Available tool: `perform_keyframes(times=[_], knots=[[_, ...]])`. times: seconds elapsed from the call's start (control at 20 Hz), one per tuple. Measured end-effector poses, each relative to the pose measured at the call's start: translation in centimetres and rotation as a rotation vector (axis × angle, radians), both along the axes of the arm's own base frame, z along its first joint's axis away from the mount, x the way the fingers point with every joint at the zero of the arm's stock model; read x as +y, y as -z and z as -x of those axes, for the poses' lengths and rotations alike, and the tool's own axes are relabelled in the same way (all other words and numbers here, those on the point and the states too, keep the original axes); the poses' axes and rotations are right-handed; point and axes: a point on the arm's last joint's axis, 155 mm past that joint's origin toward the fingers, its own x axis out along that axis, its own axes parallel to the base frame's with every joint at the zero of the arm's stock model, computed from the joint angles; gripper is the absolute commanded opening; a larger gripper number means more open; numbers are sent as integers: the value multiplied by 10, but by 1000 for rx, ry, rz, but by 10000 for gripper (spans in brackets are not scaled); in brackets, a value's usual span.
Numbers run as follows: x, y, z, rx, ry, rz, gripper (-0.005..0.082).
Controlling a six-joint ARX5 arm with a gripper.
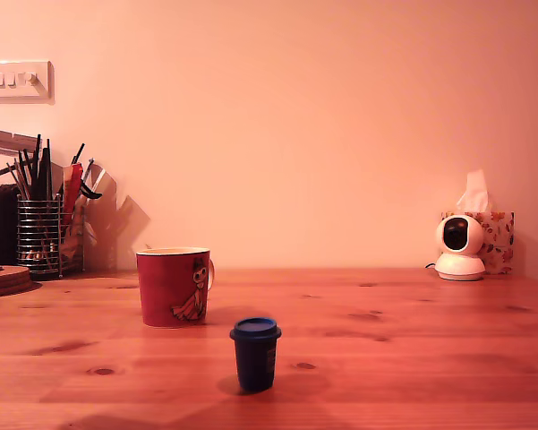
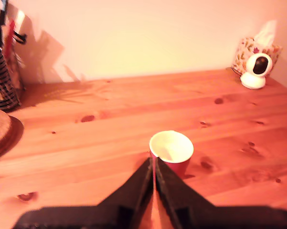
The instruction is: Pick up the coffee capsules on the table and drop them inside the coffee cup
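On table [image 1: 385, 358]: blue capsule [image 1: 255, 353] upright near red mug [image 1: 173, 286], apart

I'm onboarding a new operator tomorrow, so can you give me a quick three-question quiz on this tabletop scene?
1. True or false: the blue capsule is inside the red mug.
2. What stands at the exterior view's far right? A) a kettle B) a tissue box C) a laptop
3. Fill in: in the wrist view, the gripper is ___ (open or shut).

Key: 1 false, it stands upright on the table; 2 B; 3 shut.
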Motion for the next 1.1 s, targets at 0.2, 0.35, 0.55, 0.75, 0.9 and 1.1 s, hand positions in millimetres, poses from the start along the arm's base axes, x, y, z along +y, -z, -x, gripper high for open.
perform_keyframes(times=[0.2,0.35,0.55,0.75,0.9,1.1], knots=[[-21,-2,10,-38,144,-46,-21],[-37,-4,20,-71,259,-73,-21],[-51,-5,32,-114,379,-116,-21],[-66,0,49,-102,499,-105,-20],[-69,10,58,-62,542,-106,-12],[-70,24,63,-22,560,-113,-8]])
